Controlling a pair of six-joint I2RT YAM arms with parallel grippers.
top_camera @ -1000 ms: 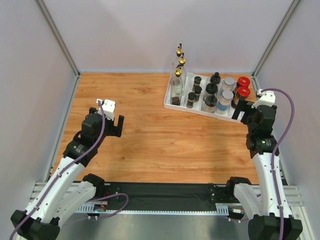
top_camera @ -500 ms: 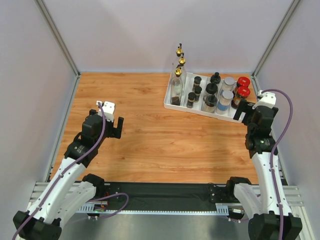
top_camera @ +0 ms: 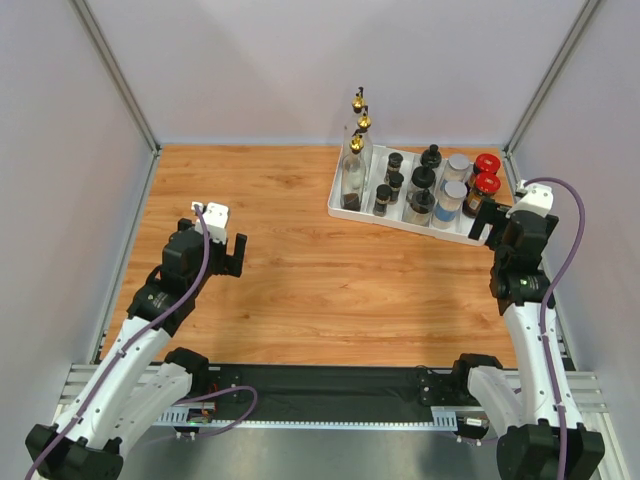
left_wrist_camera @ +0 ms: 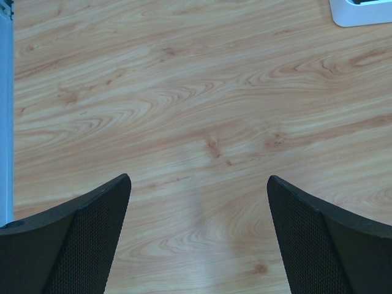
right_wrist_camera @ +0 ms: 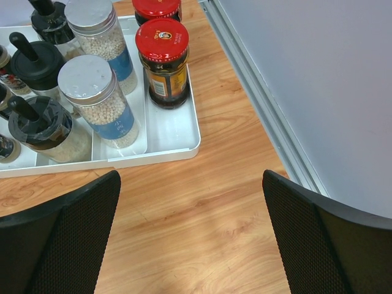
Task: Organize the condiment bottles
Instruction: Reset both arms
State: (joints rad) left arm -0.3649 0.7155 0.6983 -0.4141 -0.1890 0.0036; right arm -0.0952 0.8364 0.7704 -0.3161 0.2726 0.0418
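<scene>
The condiment bottles stand in a white divided tray (top_camera: pixel 335 208) at the back right: tall gold-spouted bottles (top_camera: pixel 355 165), small black-capped spice jars (top_camera: pixel 390 185), silver-lidded jars (top_camera: pixel 452 195) and red-lidded jars (top_camera: pixel 483 180). My right gripper (top_camera: pixel 492 222) hangs open just in front of the tray's right end. In its wrist view the right gripper (right_wrist_camera: pixel 191 174) holds nothing; a red-lidded dark jar (right_wrist_camera: pixel 162 61) and a silver-lidded jar (right_wrist_camera: pixel 98 98) sit beyond the tray rim (right_wrist_camera: pixel 153 156). My left gripper (top_camera: pixel 225 262) is open over bare wood, far left of the tray. The left wrist view shows the left gripper (left_wrist_camera: pixel 197 179) empty.
Grey walls close in the wooden table on three sides. An aluminium rail (right_wrist_camera: pixel 257 104) runs along the right edge, close to the tray. A corner of the tray (left_wrist_camera: pixel 361 15) shows at the top right of the left wrist view.
Both arms have shifted only slightly; the right wrist has eased a little to the right. Both grippers stay open and no bottle has moved.
</scene>
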